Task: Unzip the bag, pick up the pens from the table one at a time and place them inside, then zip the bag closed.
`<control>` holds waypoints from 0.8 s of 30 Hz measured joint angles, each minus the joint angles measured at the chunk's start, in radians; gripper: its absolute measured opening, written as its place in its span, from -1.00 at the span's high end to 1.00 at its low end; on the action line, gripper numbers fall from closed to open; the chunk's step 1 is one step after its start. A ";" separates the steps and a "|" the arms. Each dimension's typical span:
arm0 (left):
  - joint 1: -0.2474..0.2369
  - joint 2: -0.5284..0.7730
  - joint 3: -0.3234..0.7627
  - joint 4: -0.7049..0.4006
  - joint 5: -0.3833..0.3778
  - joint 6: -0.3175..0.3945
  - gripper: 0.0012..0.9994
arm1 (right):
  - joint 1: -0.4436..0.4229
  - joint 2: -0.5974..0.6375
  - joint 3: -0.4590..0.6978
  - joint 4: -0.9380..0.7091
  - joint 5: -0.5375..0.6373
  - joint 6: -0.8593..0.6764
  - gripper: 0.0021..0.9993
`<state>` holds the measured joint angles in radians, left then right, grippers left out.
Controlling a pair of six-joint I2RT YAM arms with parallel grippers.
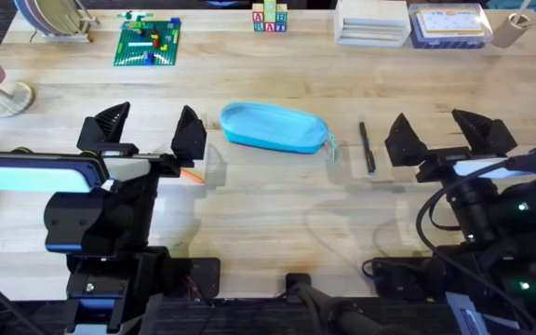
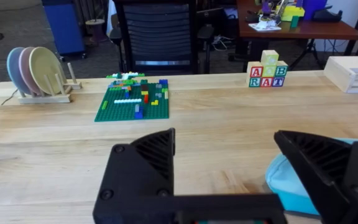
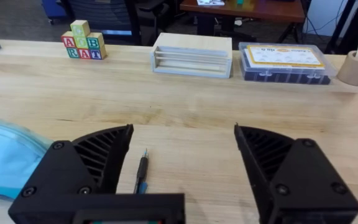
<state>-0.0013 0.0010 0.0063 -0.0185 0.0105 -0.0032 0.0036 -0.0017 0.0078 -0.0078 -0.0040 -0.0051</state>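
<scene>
On the desk (image 1: 277, 200), mid-way between two wide-open, empty grippers, lies the light-blue oblong bag (image 1: 273, 128); the black pen (image 1: 367, 148) sits near the right gripper (image 1: 450, 133), the orange pen (image 1: 192, 174) under the left gripper (image 1: 149, 128).

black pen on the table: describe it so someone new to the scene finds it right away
Start at the light-blue bag lying mid-table. Just beyond its zipper-pull end, between the bag and the right hand, lies the black pen. It is slim and all dark, unlike the orange pen by the left hand.
</scene>
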 joint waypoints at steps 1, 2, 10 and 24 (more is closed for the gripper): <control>0.000 0.000 0.000 0.000 0.000 0.000 -0.99 | 0.000 0.000 0.000 0.000 0.000 0.000 -0.99; 0.000 0.000 0.000 0.000 0.000 0.000 -0.99 | 0.000 0.000 0.000 0.000 -0.001 0.000 -0.99; 0.000 0.000 0.000 0.000 0.000 0.000 -0.99 | 0.000 0.000 0.000 0.000 -0.004 0.000 -0.99; 0.000 0.000 0.024 -0.008 0.000 0.000 -0.99 | 0.000 0.000 0.033 -0.015 -0.005 0.000 -1.00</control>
<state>-0.0013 0.0007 0.0306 -0.0269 0.0103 -0.0032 0.0036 -0.0017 0.0405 -0.0226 -0.0086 -0.0051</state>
